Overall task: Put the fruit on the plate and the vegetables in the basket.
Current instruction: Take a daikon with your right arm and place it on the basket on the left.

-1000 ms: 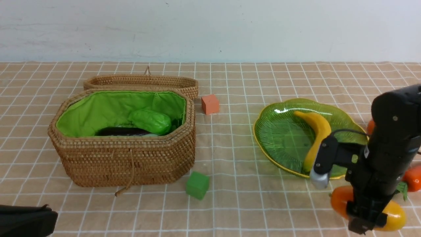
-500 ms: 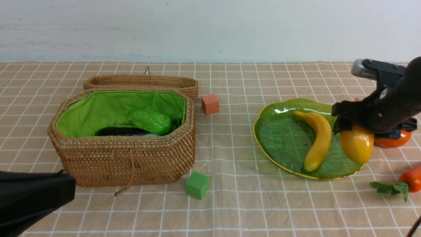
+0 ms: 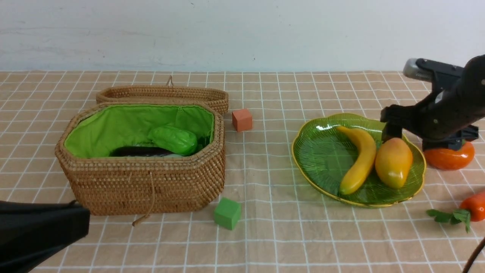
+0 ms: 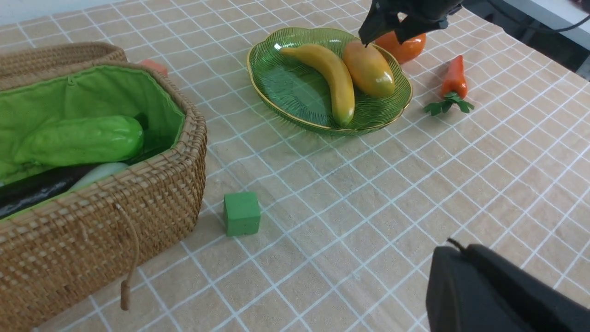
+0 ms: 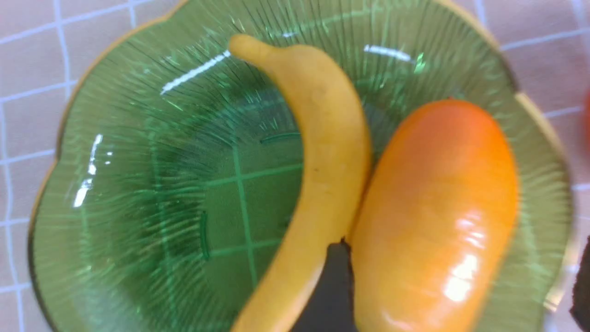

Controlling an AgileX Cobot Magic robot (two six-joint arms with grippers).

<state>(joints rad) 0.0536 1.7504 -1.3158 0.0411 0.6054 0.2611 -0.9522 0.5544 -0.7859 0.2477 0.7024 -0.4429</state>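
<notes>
Mango's down on the dish, right jaws (image 5: 458,276) wide!
Orange-yellow oval mango (image 3: 394,163) lies beside the curved yellow banana (image 3: 360,161) on the scalloped green glass dish (image 3: 322,167); left jaws (image 4: 454,244) closed.

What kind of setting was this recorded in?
Probably a robot test bench posing as a kitchen: glossy, toy-like mango and banana, plain cubes on a gridded tabletop, and a robot arm.
</notes>
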